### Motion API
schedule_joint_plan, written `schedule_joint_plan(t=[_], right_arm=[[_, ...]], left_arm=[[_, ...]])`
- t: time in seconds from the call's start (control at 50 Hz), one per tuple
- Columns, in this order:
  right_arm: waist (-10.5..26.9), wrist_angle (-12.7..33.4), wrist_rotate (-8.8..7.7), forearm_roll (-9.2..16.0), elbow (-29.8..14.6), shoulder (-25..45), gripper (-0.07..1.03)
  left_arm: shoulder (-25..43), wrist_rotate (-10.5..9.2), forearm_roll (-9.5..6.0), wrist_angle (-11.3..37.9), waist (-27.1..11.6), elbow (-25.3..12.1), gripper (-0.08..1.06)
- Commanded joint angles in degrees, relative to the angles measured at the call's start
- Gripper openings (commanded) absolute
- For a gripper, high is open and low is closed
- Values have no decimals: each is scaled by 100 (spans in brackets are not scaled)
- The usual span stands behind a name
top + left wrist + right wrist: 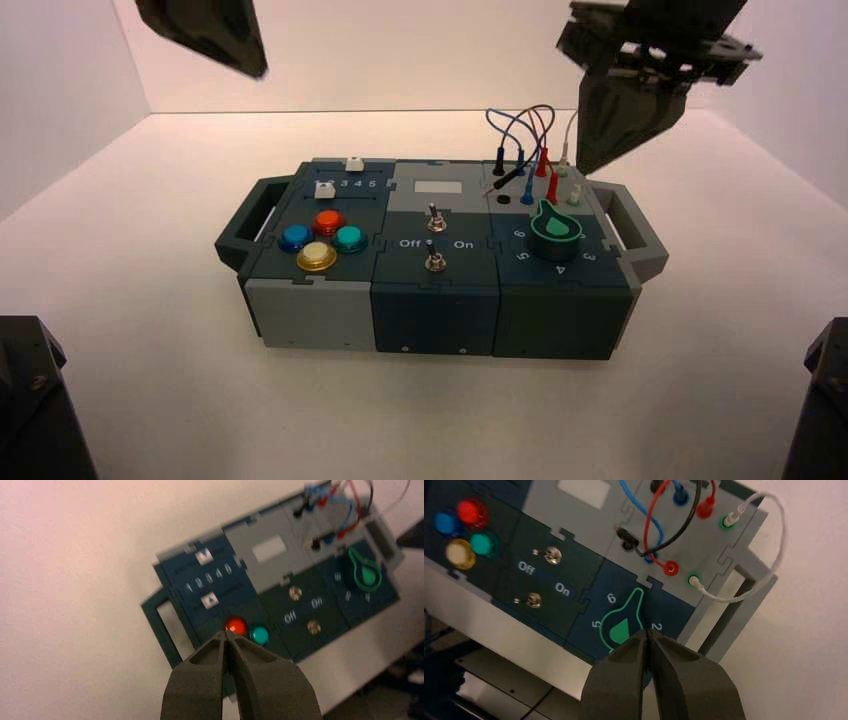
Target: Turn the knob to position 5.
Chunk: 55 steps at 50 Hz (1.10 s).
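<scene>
The green teardrop knob (556, 228) sits on the box's right-hand dark teal block. In the right wrist view the knob (621, 625) has its tip past the "6" (611, 598), toward the wire sockets. The "5" (597, 624) is printed beside the knob's round side, and it also shows in the high view (523, 257). My right gripper (589, 168) hangs shut and empty above the box's far right end, a little behind the knob; in its wrist view the right gripper (647, 633) hides part of the knob. My left gripper (256, 70) is raised at the far left, shut and empty (226, 634).
Red, blue, teal and yellow push buttons (328, 222) sit on the box's left block, with two white sliders (325, 190) behind them. Two metal toggles (435, 220) stand in the middle. Coloured wires (520, 130) arch over the sockets behind the knob. A handle (640, 235) sticks out at each end of the box.
</scene>
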Motion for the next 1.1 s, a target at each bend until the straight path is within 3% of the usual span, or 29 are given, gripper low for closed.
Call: schedule_joint_plan(t=[0.02,0.3,0.5,0.76,1.1], right_arm=[[26,-26,0,9,-149,44,-2],[26,-97,-9,-26,-185,343,-2],[26,-167,-123,-79,-272,694,-2],[26,-316,-132,-272,-352,923,-2],[88,-404,-132,-246,-475,1204,-2]], left_arm=[[132,26,0,9,-316,-141,-3],[466,18,-9,-44,-712,-176,-3],[554,26,0,-97,-1028,-185,-3],[642,35,0,-167,-1099,-185,-3],[650,114,9,-158,-1143,-185,-3]])
